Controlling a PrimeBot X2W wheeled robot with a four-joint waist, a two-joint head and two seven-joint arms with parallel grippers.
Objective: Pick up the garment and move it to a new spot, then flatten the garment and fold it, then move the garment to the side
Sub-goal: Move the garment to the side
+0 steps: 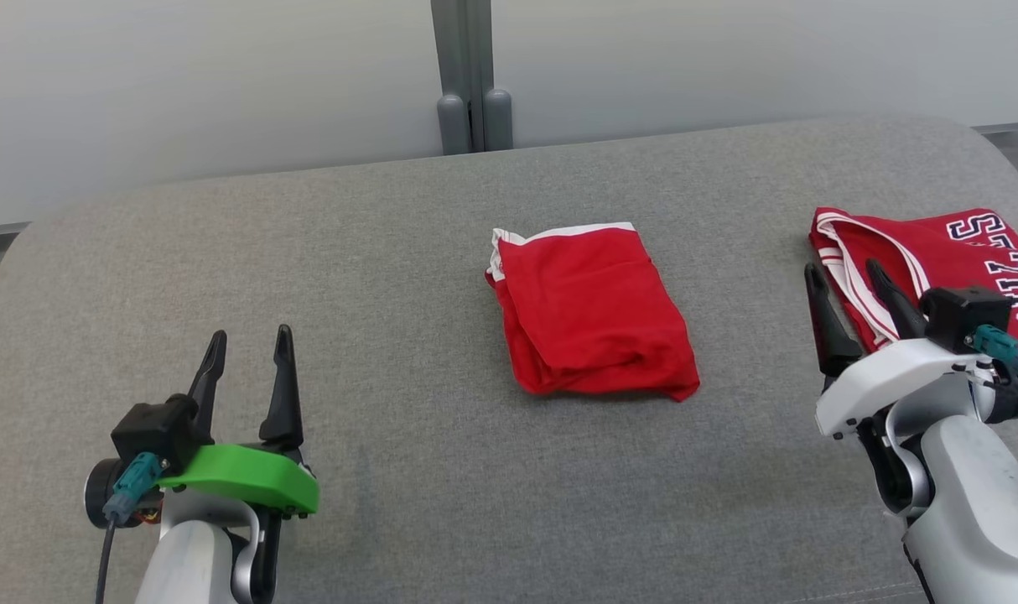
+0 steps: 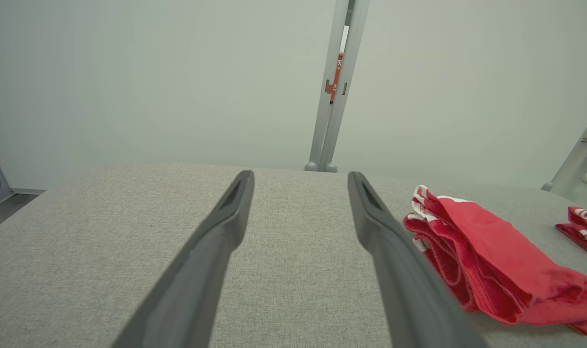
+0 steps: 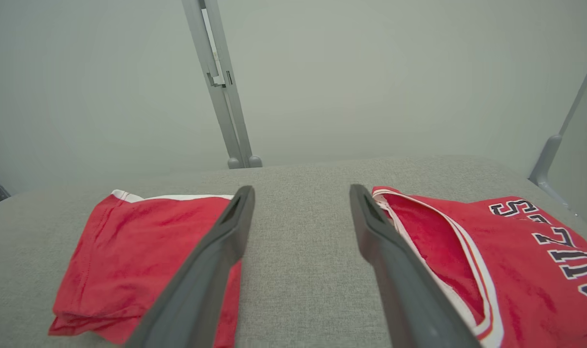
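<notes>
Nearest me, lower left of the head view: left tool (image 1: 251, 332), green bracket at its base, fingers spread wide, nothing between them. The left wrist view confirms this. The left tool (image 2: 300, 175) is wide apart over bare grey cloth and holds nothing.

Lower right: right tool (image 1: 842, 266) on its white wrist, also spread wide and holding nothing. In the right wrist view the right tool (image 3: 301, 188) points along a bare grey strip between the two red pieces. Its right finger runs just beside the white-trimmed edge of the jersey (image 3: 516, 261). I cannot tell whether it touches.

Middle of the desk (image 1: 392, 252): the red garment (image 1: 593, 310) lies folded into a compact, roughly rectangular bundle. It has a white band along its far edge, and its near right corner is loose and slightly rumpled. It sits between the two tools and well apart from both. The left wrist view shows the red garment (image 2: 487, 251) from the side, with stacked layers at its folded edge. The right wrist view shows the red garment (image 3: 129, 251) left of the fingers.

Right edge of the desk: the jersey (image 1: 937, 252), red with dark lettering outlined in white, lies flat and is partly cut off by the frame.

Beyond the desk: a pale wall (image 1: 182, 84) with a grey upright post (image 1: 473, 75) at its centre.
</notes>
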